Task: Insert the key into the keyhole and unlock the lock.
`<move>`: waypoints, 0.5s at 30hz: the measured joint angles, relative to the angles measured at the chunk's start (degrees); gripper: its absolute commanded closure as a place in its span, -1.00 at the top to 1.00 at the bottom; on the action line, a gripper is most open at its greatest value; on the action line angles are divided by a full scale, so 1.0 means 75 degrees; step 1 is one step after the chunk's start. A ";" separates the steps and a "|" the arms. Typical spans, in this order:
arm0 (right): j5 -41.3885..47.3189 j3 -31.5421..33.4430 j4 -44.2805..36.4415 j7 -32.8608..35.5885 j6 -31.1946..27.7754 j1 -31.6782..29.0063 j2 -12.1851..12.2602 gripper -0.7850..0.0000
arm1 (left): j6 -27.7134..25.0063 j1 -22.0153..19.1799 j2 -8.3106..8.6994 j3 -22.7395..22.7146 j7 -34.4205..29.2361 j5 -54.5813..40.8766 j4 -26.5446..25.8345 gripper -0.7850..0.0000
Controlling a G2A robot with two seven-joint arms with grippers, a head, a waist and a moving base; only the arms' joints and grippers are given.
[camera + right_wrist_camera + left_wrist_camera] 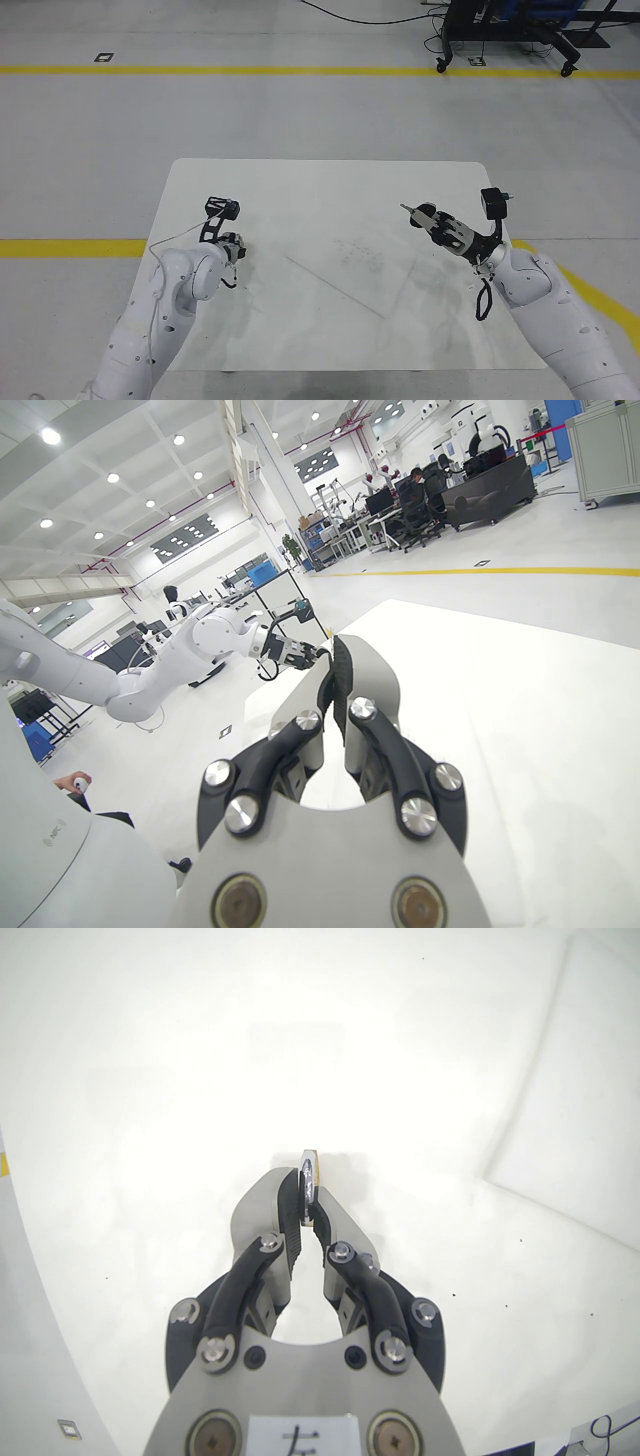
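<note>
My left gripper point(306, 1195) points down at the white table point(330, 320) and is shut on the lock point(309, 1177), a small metal padlock seen edge-on with its silver shackle between the pads. In the top view the left gripper point(232, 244) is near the table's left side. My right gripper point(420, 215) is raised over the table's right half and shut on the key point(406, 209), whose thin blade pokes out toward the left arm. In the right wrist view the key point(330, 634) barely shows past the right gripper point(334, 650), and the left gripper point(311, 652) is farther off. A wide gap separates key and lock.
The bare table top point(450, 1078) lies between the two arms. Beyond the table's far edge is grey floor with yellow lines point(200, 70). A dark wheeled frame point(510, 40) with cables stands at the back right.
</note>
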 measured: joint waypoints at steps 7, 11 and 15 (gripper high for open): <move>0.0000 0.0000 0.0000 0.0000 0.0000 0.0000 0.0000 -1.00 | 0.0063 0.0001 -0.0030 0.0001 0.0001 0.0103 -0.0008 -0.47; 0.0000 0.0000 0.0000 0.0000 0.0000 0.0000 0.0000 -1.00 | 0.0086 -0.0029 -0.0048 -0.0002 -0.0023 0.0152 -0.0021 -0.34; 0.0000 0.0000 0.0000 0.0000 0.0000 0.0000 0.0000 -1.00 | 0.0107 -0.0096 -0.0076 0.0063 -0.0074 0.0208 -0.0007 -0.32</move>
